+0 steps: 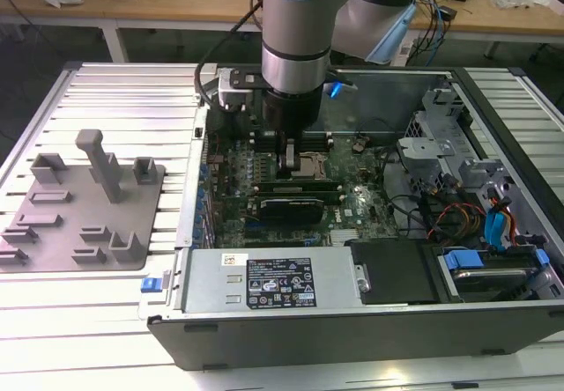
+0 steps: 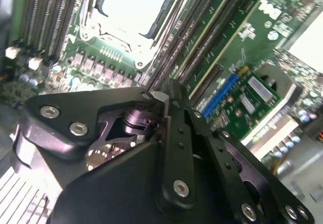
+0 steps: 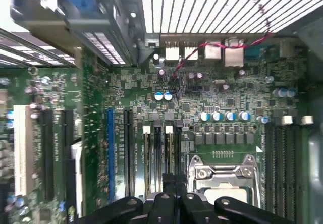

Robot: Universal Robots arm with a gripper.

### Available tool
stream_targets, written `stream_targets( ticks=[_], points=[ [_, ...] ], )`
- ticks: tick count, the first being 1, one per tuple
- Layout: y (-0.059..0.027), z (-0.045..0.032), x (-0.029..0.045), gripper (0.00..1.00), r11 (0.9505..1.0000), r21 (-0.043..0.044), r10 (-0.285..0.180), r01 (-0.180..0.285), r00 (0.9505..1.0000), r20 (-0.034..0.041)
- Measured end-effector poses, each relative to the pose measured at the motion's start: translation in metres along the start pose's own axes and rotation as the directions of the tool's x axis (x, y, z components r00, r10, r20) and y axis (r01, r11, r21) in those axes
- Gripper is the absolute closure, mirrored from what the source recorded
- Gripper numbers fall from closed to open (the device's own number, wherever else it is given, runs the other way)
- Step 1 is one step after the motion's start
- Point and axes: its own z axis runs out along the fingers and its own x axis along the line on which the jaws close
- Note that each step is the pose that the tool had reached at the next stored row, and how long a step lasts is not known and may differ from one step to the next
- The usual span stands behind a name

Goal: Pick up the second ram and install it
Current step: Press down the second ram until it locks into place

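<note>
Step in hand: installing, by my reading. The pick-up looks done, as the gripper (image 1: 289,164) is down inside the open computer case (image 1: 370,331) and low over the motherboard (image 3: 222,90).
Gripper state: clenched, with the fingertips (image 2: 160,98) drawn together in the second wrist view. Whether a thin board edge is nipped between them or they only bear down on it, I cannot tell.
The second ram: I judge it to be the long thin stick (image 1: 310,180) lying directly beneath the gripper in the exterior view. It runs crosswise under the tips and sits in the slot bank. Whether it is fully home is not clear.
Memory slots: the black slots (image 3: 157,153) run straight out ahead of the gripper in the first wrist view, and their white end clips (image 3: 147,129) are at the far end.
Processor socket: the socket (image 3: 222,183) is just beside the gripper, on one side of the slot bank.
Grey fixture tray: the tray (image 1: 79,210) is on the counter (image 1: 115,92), well apart from the gripper and outside the case. I see no green stick on it.
What the move calls for: a straight, even press along the stick's top edge, kept square to the slot, until both end clips close.
Risk: a tilted or off-centre push could seat one end only, or strain the board beside the socket.
</note>
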Motion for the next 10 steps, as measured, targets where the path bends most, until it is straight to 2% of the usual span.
stream_targets(
  ticks=[4, 7, 8, 9, 10],
  points=[
    [0.0002, -0.0199, -0.0003, 0.92, 1.0, 0.0, 0.0, 0.0, 1.0, 0.0],
    [-0.0003, -0.0225, -0.0003, 0.92, 1.0, 0.0, 0.0, 0.0, 1.0, 0.0],
    [-0.0029, -0.0226, -0.0004, 0.92, 1.0, -0.0001, 0.0, 0.0, 1.0, -0.0002],
    [-0.0117, -0.0226, -0.0005, 0.92, 1.0, 0.0, 0.0, 0.0, 1.0, 0.0],
    [-0.0157, -0.0226, -0.0006, 0.92, 1.0, 0.0, 0.0, 0.0, 1.0, 0.0]
  ],
)
